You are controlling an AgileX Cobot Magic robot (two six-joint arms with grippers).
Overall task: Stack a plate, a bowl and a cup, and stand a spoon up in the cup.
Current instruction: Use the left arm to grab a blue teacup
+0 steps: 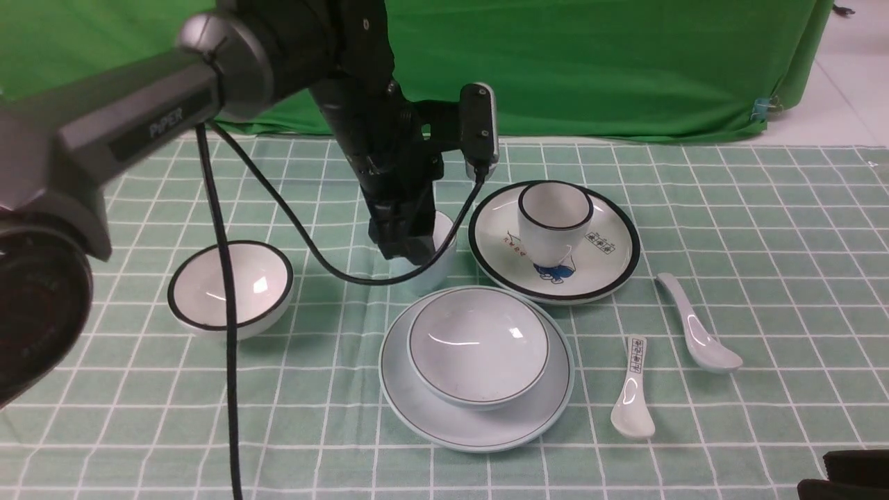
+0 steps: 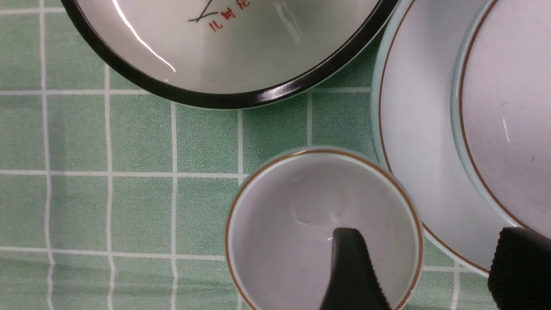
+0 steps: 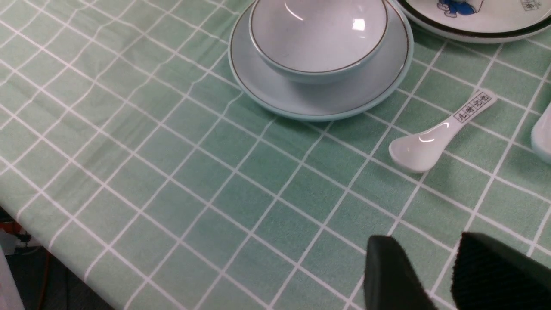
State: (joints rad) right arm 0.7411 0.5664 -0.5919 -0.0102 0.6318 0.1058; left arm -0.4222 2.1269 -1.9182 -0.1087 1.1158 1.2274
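The plain pale plate (image 1: 476,417) lies at the front centre with the shallow pale bowl (image 1: 478,345) stacked in it. The small pale blue cup (image 1: 439,267) stands on the cloth just behind them, mostly hidden by my left arm. In the left wrist view, my left gripper (image 2: 430,245) is open. One finger (image 2: 351,267) is above the cup (image 2: 301,215) and the other is outside, over the plate's rim (image 2: 413,163). The plain white spoon (image 1: 698,326) lies at the right. My right gripper (image 3: 426,245) hovers empty over bare cloth near the front edge, its jaws a little apart.
A black-rimmed printed plate (image 1: 604,271) carrying a black-rimmed cup (image 1: 554,219) sits behind the stack, right of the pale cup. A black-rimmed bowl (image 1: 230,285) stands at the left. A spoon with printed characters (image 1: 633,389) lies between the stack and the plain spoon.
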